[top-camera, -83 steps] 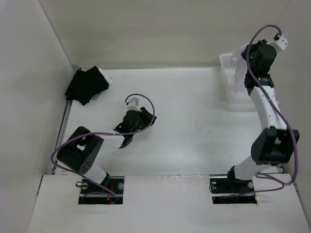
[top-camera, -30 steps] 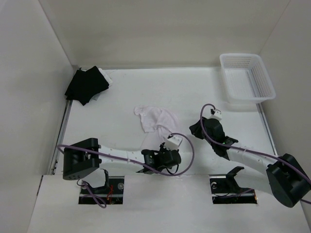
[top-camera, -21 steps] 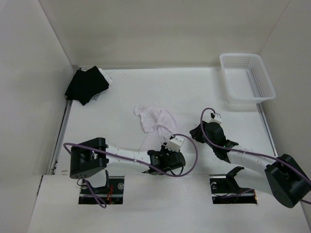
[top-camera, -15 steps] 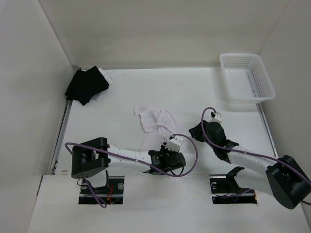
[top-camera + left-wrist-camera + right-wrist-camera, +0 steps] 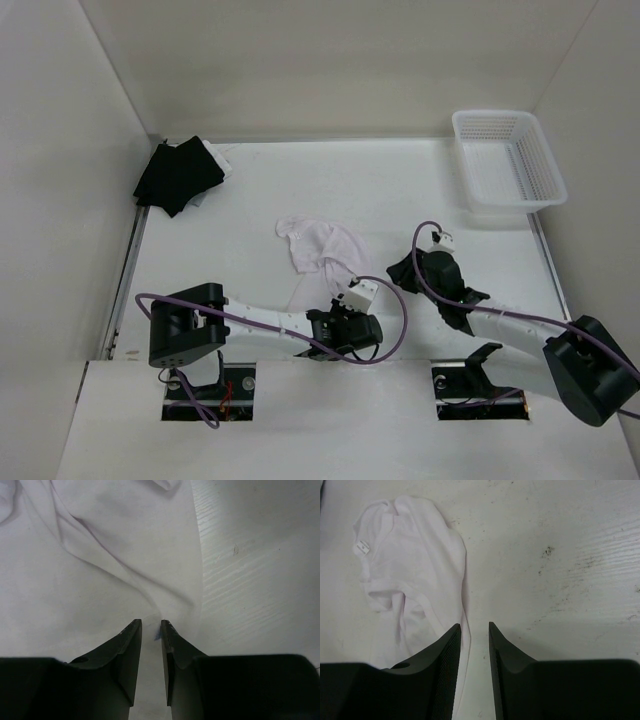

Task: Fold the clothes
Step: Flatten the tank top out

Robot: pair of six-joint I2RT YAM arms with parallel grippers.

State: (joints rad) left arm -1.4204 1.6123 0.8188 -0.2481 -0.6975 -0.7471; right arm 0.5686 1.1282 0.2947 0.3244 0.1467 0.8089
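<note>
the left gripper (image 5: 151, 625) sits low over the near end of the white garment (image 5: 100, 555), its dark fingers parted by only a narrow slot, tips at the cloth's right border. no fabric is seen clamped between them. in the left wrist view creased cloth fills the space ahead and to the left of the tips, with bare table (image 5: 260, 570) to the right.

the right gripper (image 5: 473, 626) hovers just right of the same garment, jaws a little apart and holding nothing. the cloth's long edge runs down just left of its fingers, and a dark speck (image 5: 547, 551) marks the tabletop ahead of them.

from above, the garment lies crumpled near the middle of the table, trailing toward the near edge, where the left wrist covers its near end. the two wrists flank that end. a purple cable (image 5: 395, 300) loops between them. the white basket (image 5: 497, 114) stands well apart at the far right corner, and a black cloth pile (image 5: 178, 175) with a white piece (image 5: 218, 157) lies at the far left corner.
</note>
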